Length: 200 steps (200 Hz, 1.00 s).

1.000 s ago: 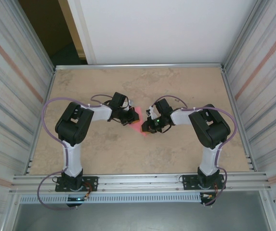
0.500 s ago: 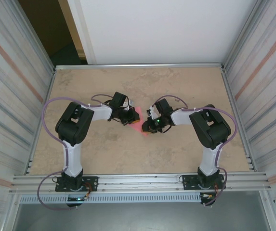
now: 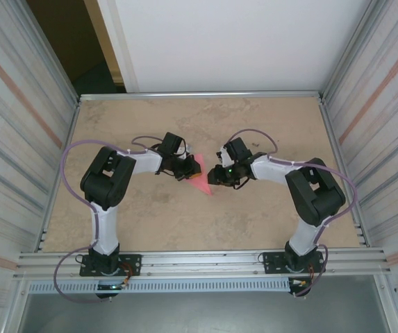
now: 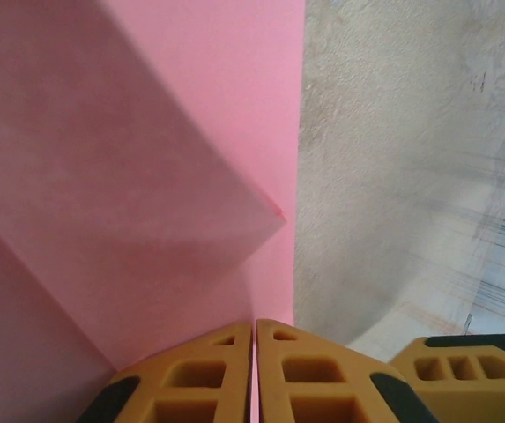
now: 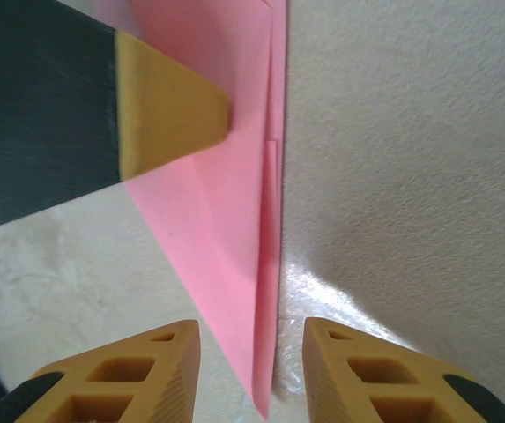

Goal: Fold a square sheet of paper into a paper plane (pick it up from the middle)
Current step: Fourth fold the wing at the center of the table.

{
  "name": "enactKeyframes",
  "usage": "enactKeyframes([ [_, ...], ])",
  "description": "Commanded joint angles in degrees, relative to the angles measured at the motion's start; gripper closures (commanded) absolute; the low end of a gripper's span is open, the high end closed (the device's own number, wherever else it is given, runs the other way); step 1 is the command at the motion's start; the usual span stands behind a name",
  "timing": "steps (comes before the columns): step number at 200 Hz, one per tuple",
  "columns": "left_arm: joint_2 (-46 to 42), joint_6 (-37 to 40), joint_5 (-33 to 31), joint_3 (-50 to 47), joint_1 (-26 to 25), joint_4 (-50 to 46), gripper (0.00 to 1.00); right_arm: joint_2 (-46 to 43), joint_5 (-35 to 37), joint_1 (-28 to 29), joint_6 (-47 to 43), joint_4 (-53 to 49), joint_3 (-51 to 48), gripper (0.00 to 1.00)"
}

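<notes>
Overhead, the thin pink-red folded paper sheet [image 3: 200, 177], apparently dart-shaped, sits mid-way across the worktop [image 3: 150, 215]; the left wrist view shows the left hand [image 4: 254, 328] clamped on its edge to anchor it; the right wrist view shows the right hand [image 5: 248, 328] part-open astride the crease, gripping nothing.

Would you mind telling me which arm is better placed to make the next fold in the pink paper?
Right, probably. The right gripper has its jaws open on either side of the paper's pointed end, free to grip, while the left gripper is shut on the paper, anchoring it.
</notes>
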Motion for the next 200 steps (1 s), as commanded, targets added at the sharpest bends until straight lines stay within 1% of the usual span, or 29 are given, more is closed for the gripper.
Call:
enactKeyframes([
  [1,1.19,0.66,0.07,1.20,-0.36,-1.59,0.88,1.77,3.92,1.85,-1.85,-4.21,2.87,0.63],
  [55,0.71,0.88,0.93,1.69,-0.36,-1.27,0.87,5.44,4.48,2.77,-2.39,-6.58,5.52,0.66],
  [87,0.36,0.97,1.34,1.78,-0.36,-1.02,0.86,6.86,4.82,2.88,-2.48,-7.13,5.89,0.71],
  [117,0.01,1.26,1.55,1.95,-0.36,-0.83,0.86,7.61,4.78,2.88,-2.33,-7.24,5.33,0.79],
  [136,0.11,1.40,1.77,2.27,-0.36,-0.66,0.85,7.93,4.77,2.80,-2.40,-7.14,4.96,0.81],
  [200,-0.71,1.90,2.22,2.40,-0.27,0.38,0.83,8.95,5.15,2.85,-2.21,-7.08,4.59,0.85],
])
